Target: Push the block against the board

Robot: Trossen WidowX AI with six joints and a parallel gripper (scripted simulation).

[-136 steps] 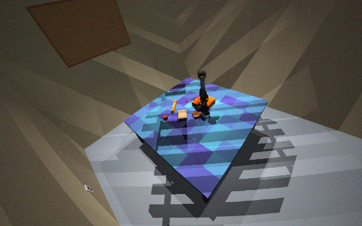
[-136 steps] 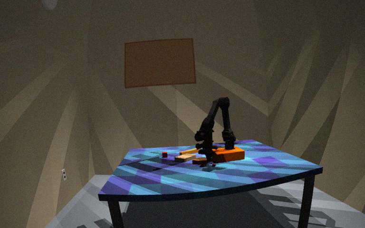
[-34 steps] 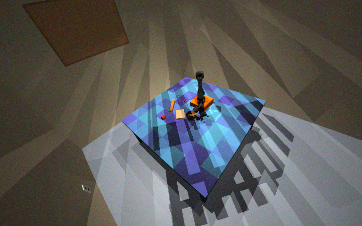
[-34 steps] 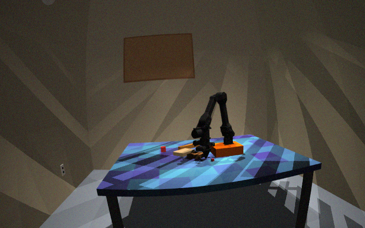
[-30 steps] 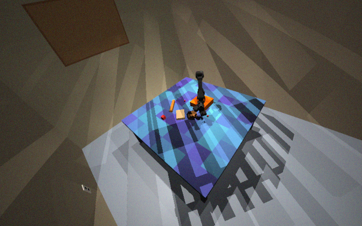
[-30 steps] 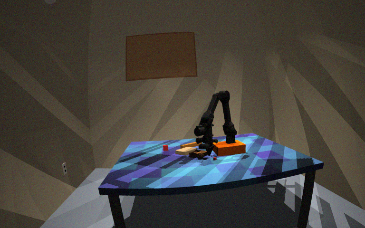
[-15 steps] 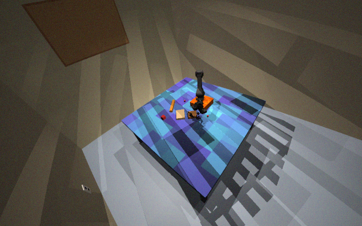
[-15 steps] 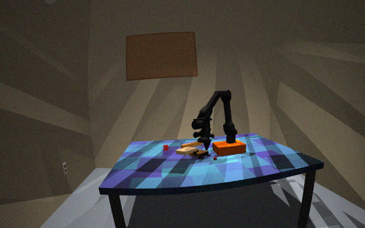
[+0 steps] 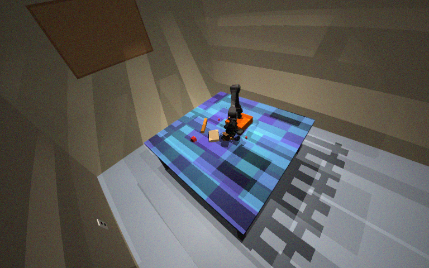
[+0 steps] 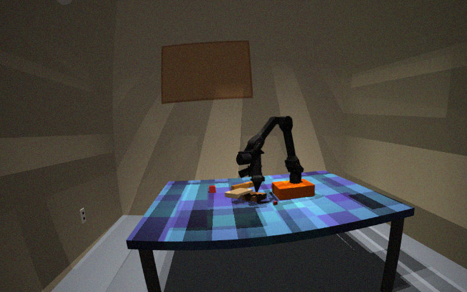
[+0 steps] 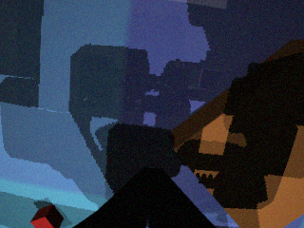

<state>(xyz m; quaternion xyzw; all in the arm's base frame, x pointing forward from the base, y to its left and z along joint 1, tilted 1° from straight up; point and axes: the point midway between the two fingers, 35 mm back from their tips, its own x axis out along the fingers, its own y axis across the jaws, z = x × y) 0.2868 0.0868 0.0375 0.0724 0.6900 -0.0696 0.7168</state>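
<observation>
The pale tan board (image 9: 213, 135) (image 10: 238, 192) lies flat on the table. The orange-brown square block (image 9: 225, 134) (image 10: 262, 196) (image 11: 216, 138) lies close beside it, on the arm base's side, darkened by shadow. The block looks turned at an angle to the board. The arm and shadows hide much of the block in the top view, so I cannot tell whether the two touch. My gripper (image 10: 256, 191) (image 11: 151, 177) is shut and holds nothing. Its tips are low, right by the block; in the wrist view the block is to their right. Contact is unclear.
A long orange bar (image 9: 204, 125) (image 10: 242, 186) lies behind the board. A red cube (image 9: 193, 139) (image 10: 211, 188) is farther out. Small red cubes (image 9: 218, 119) (image 9: 246, 137) lie nearby. The arm stands on an orange base (image 9: 247, 120) (image 10: 292, 190). Patterned light and shadow cover the table.
</observation>
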